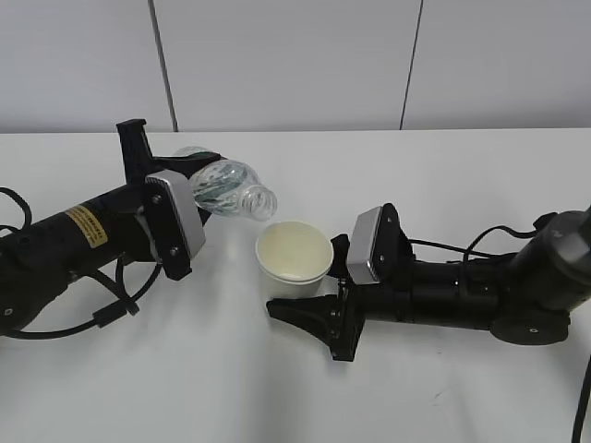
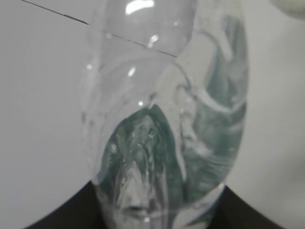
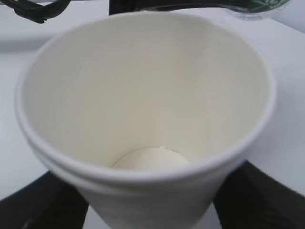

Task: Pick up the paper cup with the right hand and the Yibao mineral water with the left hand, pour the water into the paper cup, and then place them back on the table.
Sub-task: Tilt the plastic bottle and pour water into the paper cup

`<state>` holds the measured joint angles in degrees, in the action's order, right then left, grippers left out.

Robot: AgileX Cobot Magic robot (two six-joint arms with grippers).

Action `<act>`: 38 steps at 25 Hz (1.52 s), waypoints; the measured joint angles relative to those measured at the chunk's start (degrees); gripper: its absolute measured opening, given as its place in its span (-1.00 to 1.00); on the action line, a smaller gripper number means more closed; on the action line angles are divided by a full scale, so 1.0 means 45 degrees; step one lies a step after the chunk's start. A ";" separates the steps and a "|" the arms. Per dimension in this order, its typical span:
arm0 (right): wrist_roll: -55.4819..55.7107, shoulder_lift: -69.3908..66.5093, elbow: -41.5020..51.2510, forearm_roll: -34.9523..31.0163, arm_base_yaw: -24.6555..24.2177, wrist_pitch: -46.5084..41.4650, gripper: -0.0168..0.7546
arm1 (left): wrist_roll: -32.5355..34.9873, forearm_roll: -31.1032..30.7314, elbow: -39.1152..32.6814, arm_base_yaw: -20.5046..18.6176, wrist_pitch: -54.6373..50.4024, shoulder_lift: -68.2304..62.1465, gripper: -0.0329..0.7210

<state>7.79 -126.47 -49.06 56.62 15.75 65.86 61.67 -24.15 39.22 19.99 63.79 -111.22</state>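
The paper cup (image 1: 294,258) is white with a cream inside, held between the fingers of my right gripper (image 1: 310,281). In the right wrist view the cup (image 3: 143,95) fills the frame, the gripper (image 3: 150,210) is shut on its wall, and I see no water inside. My left gripper (image 1: 175,161) is shut on the Yibao mineral water (image 1: 231,189), tipped almost flat. Its open mouth points right and sits just up-left of the cup's rim. In the left wrist view the bottle (image 2: 167,119) runs up between the jaws (image 2: 157,214), green label showing.
The white table (image 1: 443,185) stretches around both arms. The left arm with the yellow sticker (image 1: 88,226) lies at the left, with black cables (image 1: 102,314) below it. The right arm (image 1: 480,291) lies along the right side. A grey panelled wall (image 1: 295,55) stands behind.
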 joint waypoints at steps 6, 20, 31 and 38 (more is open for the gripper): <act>0.0021 -0.0028 0.0000 0.0202 0.0000 0.0000 0.40 | 0.0597 -0.0227 0.0000 0.0000 0.0000 0.0000 -0.17; 0.0046 -0.0028 0.0000 0.0971 0.0000 -0.0518 0.40 | 0.2280 -0.0343 0.0042 0.0000 0.0000 0.0000 -0.17; 0.0095 -0.0028 0.0000 0.0996 0.0000 -0.1202 0.40 | 0.3288 -0.0386 0.0293 0.0000 0.0005 0.0000 -0.17; 0.0197 -0.0028 0.0000 0.1463 0.0000 -0.1282 0.40 | 0.3784 -0.0389 0.0293 0.0000 0.0005 0.0000 -0.17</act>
<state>8.68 -126.60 -49.06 63.20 15.75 60.09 78.70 -25.90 40.54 19.99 63.81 -111.22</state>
